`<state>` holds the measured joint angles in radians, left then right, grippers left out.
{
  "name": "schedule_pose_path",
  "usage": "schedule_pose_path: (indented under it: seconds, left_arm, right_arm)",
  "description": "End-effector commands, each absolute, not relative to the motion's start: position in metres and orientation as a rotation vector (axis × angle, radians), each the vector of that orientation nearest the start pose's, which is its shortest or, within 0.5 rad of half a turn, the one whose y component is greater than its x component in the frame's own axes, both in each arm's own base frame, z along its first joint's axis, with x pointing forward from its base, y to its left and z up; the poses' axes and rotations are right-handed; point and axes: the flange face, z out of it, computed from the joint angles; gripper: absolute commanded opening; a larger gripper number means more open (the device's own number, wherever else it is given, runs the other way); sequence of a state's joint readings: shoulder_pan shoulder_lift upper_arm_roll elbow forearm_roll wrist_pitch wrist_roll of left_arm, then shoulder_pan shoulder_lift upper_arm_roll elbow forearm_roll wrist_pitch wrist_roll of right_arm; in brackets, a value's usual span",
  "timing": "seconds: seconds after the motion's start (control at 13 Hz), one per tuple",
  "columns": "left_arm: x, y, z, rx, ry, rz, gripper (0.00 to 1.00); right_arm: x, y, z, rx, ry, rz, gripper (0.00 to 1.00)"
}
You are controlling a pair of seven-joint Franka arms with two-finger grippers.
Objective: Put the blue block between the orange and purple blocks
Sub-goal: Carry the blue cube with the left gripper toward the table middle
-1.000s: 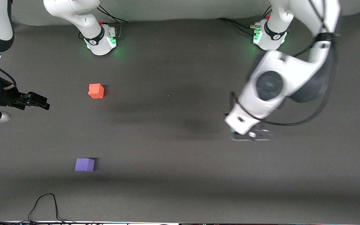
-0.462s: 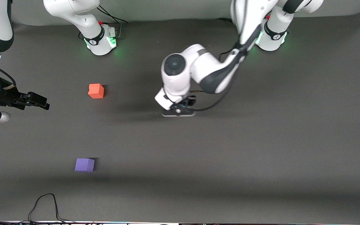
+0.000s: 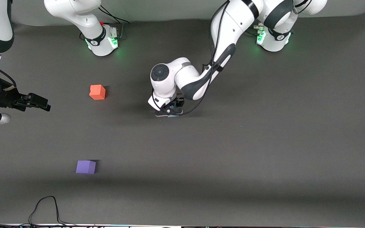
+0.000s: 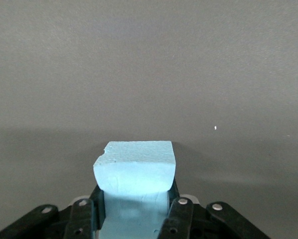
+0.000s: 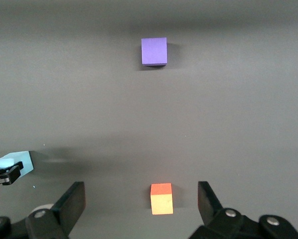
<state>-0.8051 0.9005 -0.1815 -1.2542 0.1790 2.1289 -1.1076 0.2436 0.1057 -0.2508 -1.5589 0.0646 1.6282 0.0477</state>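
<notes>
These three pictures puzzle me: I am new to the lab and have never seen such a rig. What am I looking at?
Two white robot arms stand at a dark grey table. The wide picture comes from a high camera facing them; the other two come from cameras on each arm's wrist.

The left gripper is over the middle of the table, shut on a small pale sky-blue foam-like cube; its wrist picture shows the cube pinched between the fingers.

The right gripper waits, open, at the right arm's end of the table. Its wrist picture looks down on two more small matte cubes: an orange-red cube and a violet-purple cube, which lies nearer to the front camera. They sit well apart, with nothing between them yet.
</notes>
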Motion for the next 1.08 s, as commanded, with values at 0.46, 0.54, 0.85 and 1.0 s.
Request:
schedule_pose_path:
  seconds: [0.46, 0.54, 0.85, 1.0]
  left_arm:
    - [0.462, -0.602, 0.245, -3.126, -0.166, -0.067, 1.00]
    - [0.467, -0.596, 0.266, -3.116, -0.168, -0.066, 1.00]
    - [0.538, -0.520, 0.378, -3.150, -0.250, 0.001, 1.00]
    - [0.589, -0.426, 0.427, -3.184, -0.285, 0.063, 1.00]
  right_arm:
    - [0.592, 0.014, 0.588, -3.056, 0.086, -0.049, 1.00]
    - [0.593, 0.018, 0.589, -3.066, 0.089, -0.053, 1.00]
    - [0.593, 0.020, 0.604, -3.078, 0.080, -0.094, 1.00]
    - [0.596, 0.015, 0.592, -3.086, 0.069, -0.056, 1.00]
